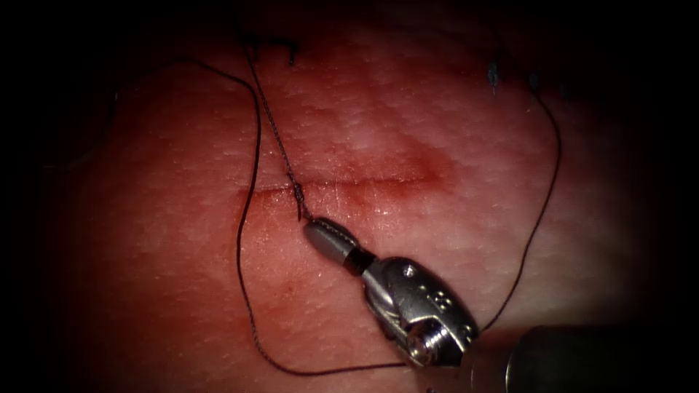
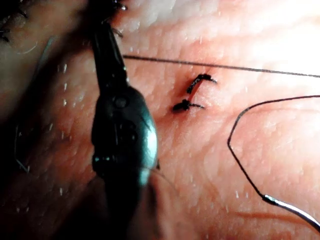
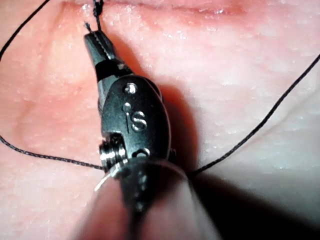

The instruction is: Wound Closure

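Thread (image 1: 251, 189) — pinched at the knot by the right claw (image 1: 314, 227), closed, just below the cut (image 1: 342, 185).

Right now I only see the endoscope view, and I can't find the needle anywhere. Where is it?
Observer: The left wrist view shows the needle lying on the tissue, with thread trailing from its end. No tool is on the stretch I see.
Operator: Where's the left tool?
Observer: The left tool is beside two short dark stitches. I cannot tell what it holds.
Operator: Is my right tool pinching thread?
Observer: Yes. Up close, the right tool has its jaws shut on the thread, just short of the cut.
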`<move>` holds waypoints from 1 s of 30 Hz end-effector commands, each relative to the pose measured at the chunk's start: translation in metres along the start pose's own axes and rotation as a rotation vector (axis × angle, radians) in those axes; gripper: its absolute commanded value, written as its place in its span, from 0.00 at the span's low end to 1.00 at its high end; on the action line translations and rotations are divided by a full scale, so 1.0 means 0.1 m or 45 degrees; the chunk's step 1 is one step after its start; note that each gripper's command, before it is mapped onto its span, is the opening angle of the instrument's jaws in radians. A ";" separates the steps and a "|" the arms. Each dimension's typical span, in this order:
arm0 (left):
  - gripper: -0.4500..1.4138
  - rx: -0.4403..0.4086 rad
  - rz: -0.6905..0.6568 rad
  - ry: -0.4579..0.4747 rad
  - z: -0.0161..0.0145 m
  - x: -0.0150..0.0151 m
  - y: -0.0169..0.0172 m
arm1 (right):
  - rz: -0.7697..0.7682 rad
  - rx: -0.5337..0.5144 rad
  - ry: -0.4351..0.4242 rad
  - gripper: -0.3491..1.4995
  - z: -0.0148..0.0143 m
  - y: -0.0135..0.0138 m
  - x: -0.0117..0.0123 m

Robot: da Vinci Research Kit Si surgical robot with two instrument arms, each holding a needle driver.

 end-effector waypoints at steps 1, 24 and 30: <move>0.00 -0.003 0.002 0.001 0.004 0.011 0.000 | 0.001 0.007 -0.012 0.00 0.002 -0.007 -0.011; 0.00 -0.023 0.030 0.001 -0.001 0.027 0.008 | -0.010 0.126 -0.079 0.00 -0.011 -0.010 -0.035; 0.00 0.086 -0.147 -0.020 -0.011 -0.022 -0.056 | -0.354 0.251 -0.068 0.70 -0.014 -0.013 0.009</move>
